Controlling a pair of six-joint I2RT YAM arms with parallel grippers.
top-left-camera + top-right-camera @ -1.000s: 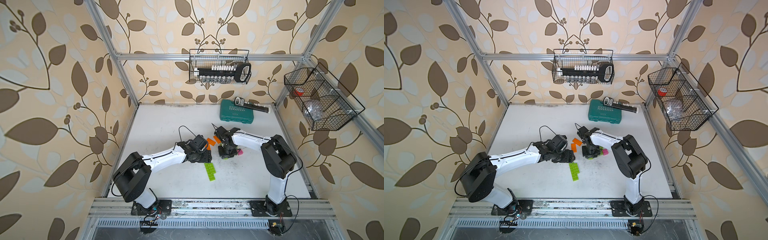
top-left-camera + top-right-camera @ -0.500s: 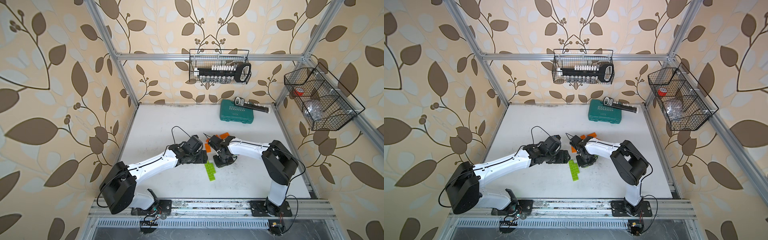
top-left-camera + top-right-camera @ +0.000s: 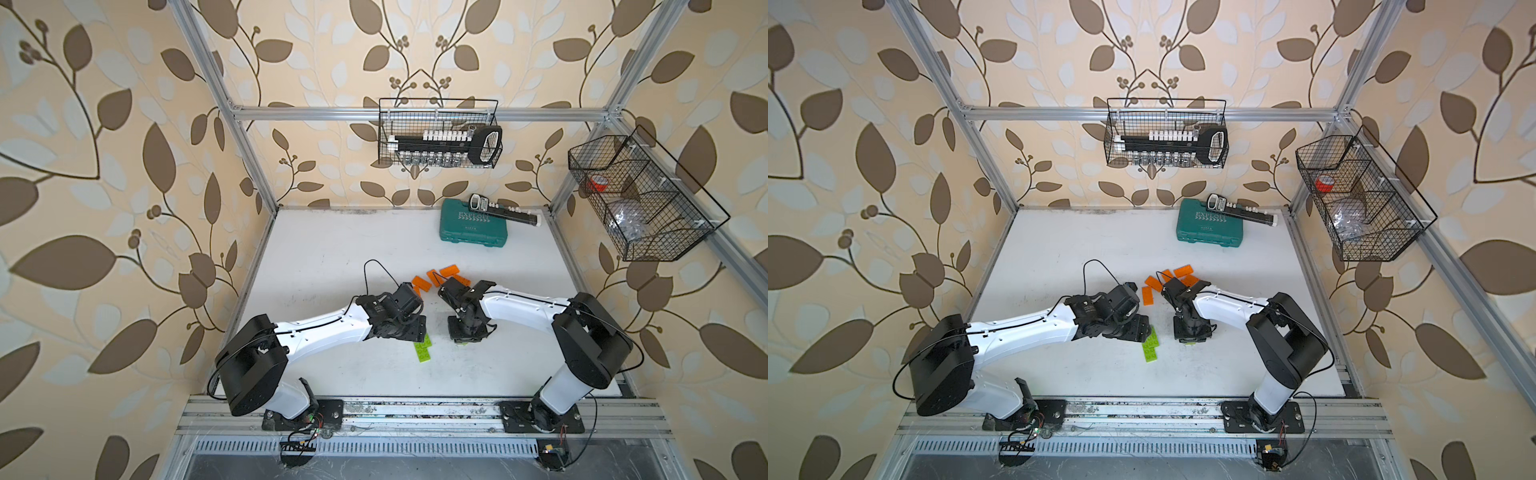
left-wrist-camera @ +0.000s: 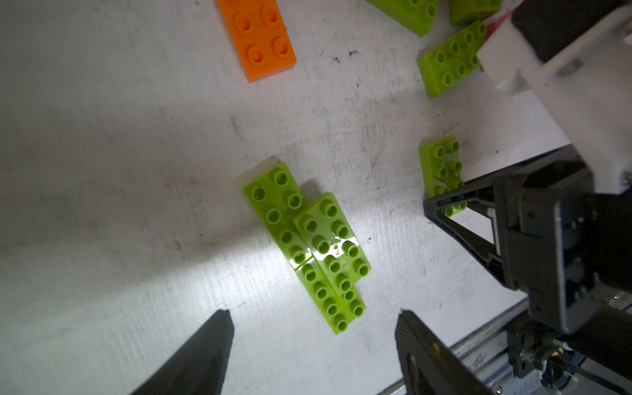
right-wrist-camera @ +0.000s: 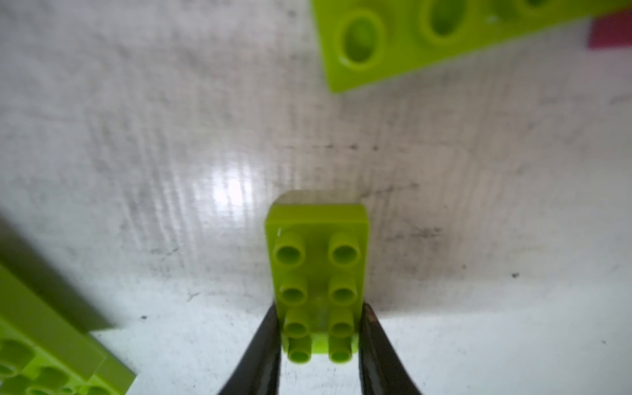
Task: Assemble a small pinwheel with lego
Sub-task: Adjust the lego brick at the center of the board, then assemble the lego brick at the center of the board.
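A lime-green stepped stack of lego bricks [image 4: 307, 246] lies flat on the table, also seen in both top views [image 3: 424, 350] [image 3: 1150, 348]. My left gripper [image 4: 314, 319] hovers open just over its far end, touching nothing. My right gripper [image 5: 319, 307] has its fingertips against both long sides of a single lime-green 2x4 brick [image 5: 318, 260], which sits studs-up on the table [image 4: 441, 164]. In the top views that gripper [image 3: 466, 334] points down and hides most of the brick. Orange bricks [image 3: 420, 283] [image 3: 1182, 271] lie just behind both grippers.
More loose lime bricks [image 4: 448, 65] and a pink one [image 5: 612, 30] lie beside the right arm. An orange brick [image 4: 256, 37] sits farther off. A teal tool case [image 3: 473, 226] stands at the back right. Wire baskets [image 3: 440, 139] [image 3: 640, 199] hang on the walls.
My right gripper left the spot by the pink brick and came toward the table's front, now down on a lime brick. The left gripper shifted slightly forward over the green stack.
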